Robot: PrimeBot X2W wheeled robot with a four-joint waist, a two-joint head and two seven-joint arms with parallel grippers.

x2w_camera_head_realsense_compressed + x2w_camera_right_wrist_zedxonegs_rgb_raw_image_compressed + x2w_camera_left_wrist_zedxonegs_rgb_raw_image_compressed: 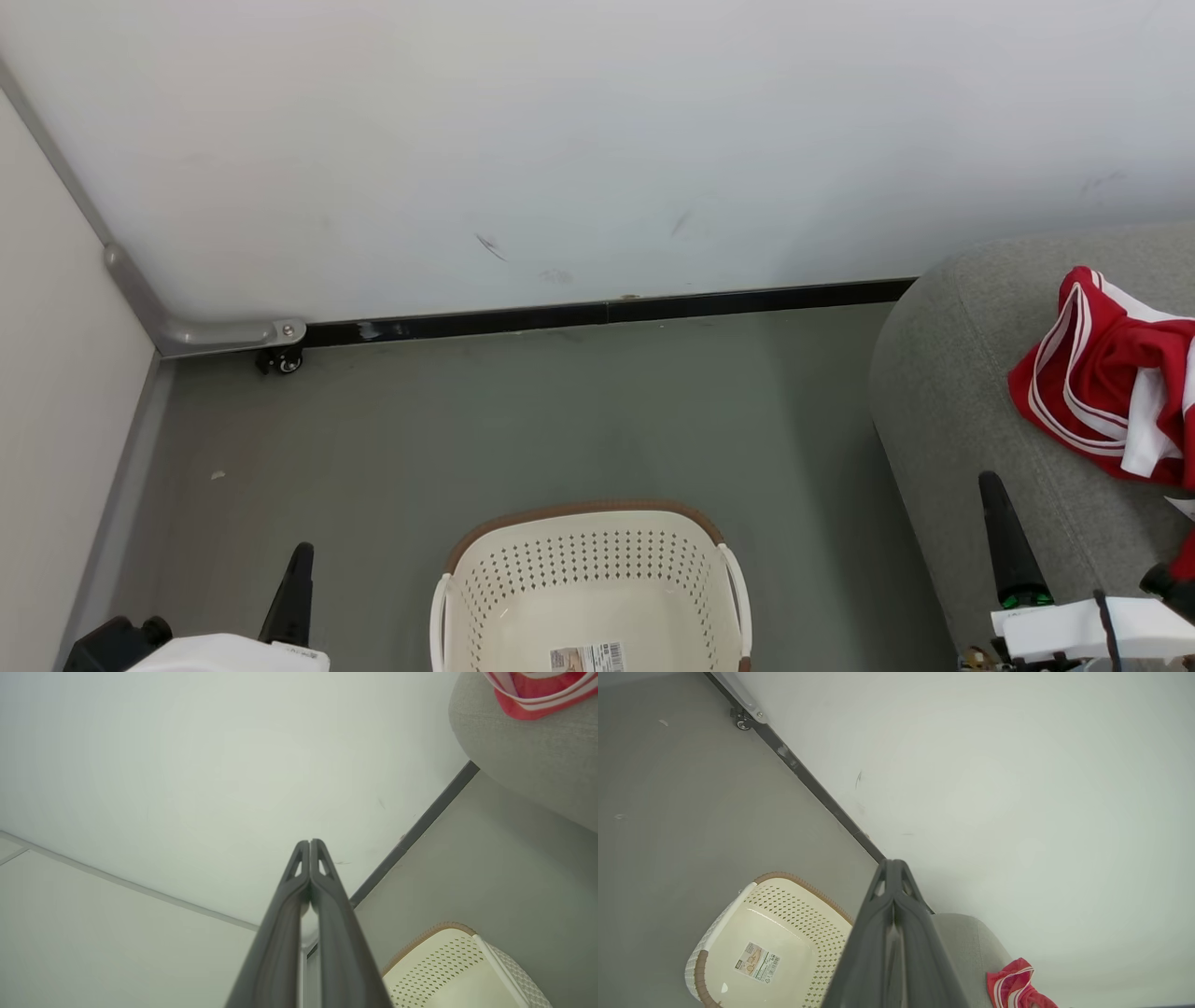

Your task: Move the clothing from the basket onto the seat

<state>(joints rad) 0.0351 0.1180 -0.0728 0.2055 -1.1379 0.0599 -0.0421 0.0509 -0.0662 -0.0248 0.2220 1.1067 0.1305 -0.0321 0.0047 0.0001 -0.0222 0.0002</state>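
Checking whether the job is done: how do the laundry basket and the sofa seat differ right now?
The laundry basket is cream perforated plastic with a brown rim; the sofa seat is grey fabric with rounded edges. The basket's floor shows just a barcode label, while the seat bears the red-and-white clothing. The seat is much the bigger. Both stand on the grey floor.

basket (588, 560) near half chopped by bottom edge, clothing (1111, 373) + seat (952, 401) run off right, label (586, 658) print unreadable tbh
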